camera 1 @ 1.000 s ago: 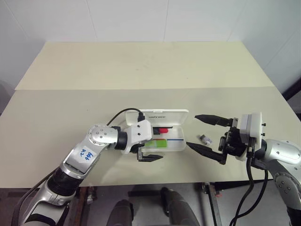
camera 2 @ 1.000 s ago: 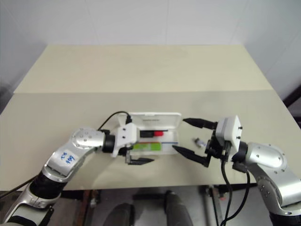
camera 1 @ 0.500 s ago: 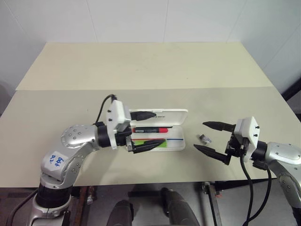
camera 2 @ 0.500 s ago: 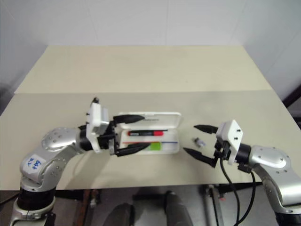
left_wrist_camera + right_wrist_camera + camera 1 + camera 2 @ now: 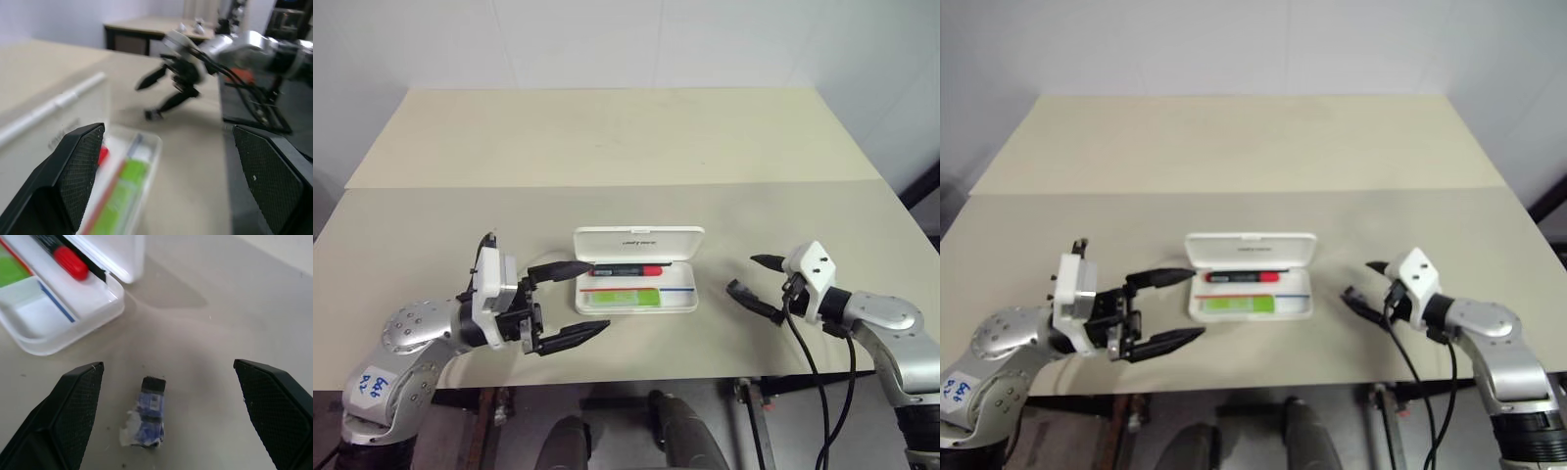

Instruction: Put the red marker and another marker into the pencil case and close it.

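The white pencil case (image 5: 683, 299) lies open at the table's middle, its lid (image 5: 639, 242) tilted back. The red marker (image 5: 626, 268) rests along the tray's far side, and the lime-green highlighter (image 5: 622, 296) lies flat in front of it. My left gripper (image 5: 600, 295) hangs open and empty just left of the case, pointing at it. My right gripper (image 5: 741, 273) is open low over the table to the right of the case, apart from it. A small blue, black and white piece (image 5: 146, 418) lies on the table between its fingers (image 5: 73, 406).
The beige table (image 5: 607, 147) stretches far behind the case, with a seam across it. The table's front edge runs just below both grippers. From the left wrist, the right gripper (image 5: 166, 88) shows beyond the case (image 5: 146, 142).
My left gripper has drawn back leftward off the case, leaving the green highlighter in the tray. My right gripper has sunk and shifted right, down to the blue, black and white piece.
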Motion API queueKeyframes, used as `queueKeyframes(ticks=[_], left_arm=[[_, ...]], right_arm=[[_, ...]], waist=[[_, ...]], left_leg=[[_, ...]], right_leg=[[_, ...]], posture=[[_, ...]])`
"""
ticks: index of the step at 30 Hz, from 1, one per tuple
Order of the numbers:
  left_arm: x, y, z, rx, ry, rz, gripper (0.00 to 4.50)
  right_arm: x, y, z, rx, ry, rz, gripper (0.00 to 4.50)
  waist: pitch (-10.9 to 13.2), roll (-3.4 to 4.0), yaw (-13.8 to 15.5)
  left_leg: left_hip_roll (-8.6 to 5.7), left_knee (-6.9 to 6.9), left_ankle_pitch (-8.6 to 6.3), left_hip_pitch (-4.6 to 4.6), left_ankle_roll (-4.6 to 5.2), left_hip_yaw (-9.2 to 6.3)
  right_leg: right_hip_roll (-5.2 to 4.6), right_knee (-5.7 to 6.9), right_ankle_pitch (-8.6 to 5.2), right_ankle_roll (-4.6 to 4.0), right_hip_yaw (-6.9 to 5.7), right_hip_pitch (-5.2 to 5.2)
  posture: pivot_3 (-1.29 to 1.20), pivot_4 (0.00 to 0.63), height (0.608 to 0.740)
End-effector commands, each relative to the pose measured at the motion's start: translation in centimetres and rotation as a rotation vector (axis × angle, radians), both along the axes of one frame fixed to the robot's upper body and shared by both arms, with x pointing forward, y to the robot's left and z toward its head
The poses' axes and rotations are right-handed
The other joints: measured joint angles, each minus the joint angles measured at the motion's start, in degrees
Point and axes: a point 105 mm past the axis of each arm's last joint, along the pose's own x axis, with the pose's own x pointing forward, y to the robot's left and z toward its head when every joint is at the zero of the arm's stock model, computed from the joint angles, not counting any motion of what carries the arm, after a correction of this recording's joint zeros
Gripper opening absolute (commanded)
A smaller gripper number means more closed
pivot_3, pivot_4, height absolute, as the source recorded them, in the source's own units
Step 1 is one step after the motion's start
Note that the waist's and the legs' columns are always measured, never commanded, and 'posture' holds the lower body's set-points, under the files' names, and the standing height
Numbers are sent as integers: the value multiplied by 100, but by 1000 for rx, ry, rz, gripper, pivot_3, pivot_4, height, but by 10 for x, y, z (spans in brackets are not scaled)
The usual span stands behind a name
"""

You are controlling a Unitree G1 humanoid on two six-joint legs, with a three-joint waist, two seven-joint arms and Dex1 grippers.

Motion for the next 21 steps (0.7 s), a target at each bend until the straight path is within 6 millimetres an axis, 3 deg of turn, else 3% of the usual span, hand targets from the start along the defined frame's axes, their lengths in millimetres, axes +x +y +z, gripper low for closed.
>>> queueKeyframes(ticks=[1, 12, 14, 21], left_arm=[[-8, 7, 9, -4, -50, -43, 4464], [1, 22, 12, 10, -88, -33, 4464], [1, 20, 14, 0, -100, -37, 4464], [0, 16, 17, -13, -114, -46, 4500]], right_arm=[[-2, 1, -1, -30, 3, 7, 4500], [-11, -6, -24, -78, 105, -75, 4500], [-11, -10, -35, -112, 160, -121, 4500], [-15, -14, -49, -131, 261, -210, 2194]], waist=[[0, 0, 3], [0, 0, -8], [-2, -2, -9], [-44, -67, -22]], left_leg=[[0, 0, 0, 0, 0, 0], [2, -6, -1, -3, -1, 0], [1, -5, -1, -2, -1, 0], [3, 2, -1, 10, -1, 2]], right_leg=[[0, -2, 0, 0, 0, 0], [0, -8, -1, 0, -2, -1], [0, -8, -1, 0, -1, 1], [-1, -16, 4, -5, -1, 21]], posture=[[0, 150, 740], [0, 150, 740], [0, 150, 740], [0, 150, 740]])
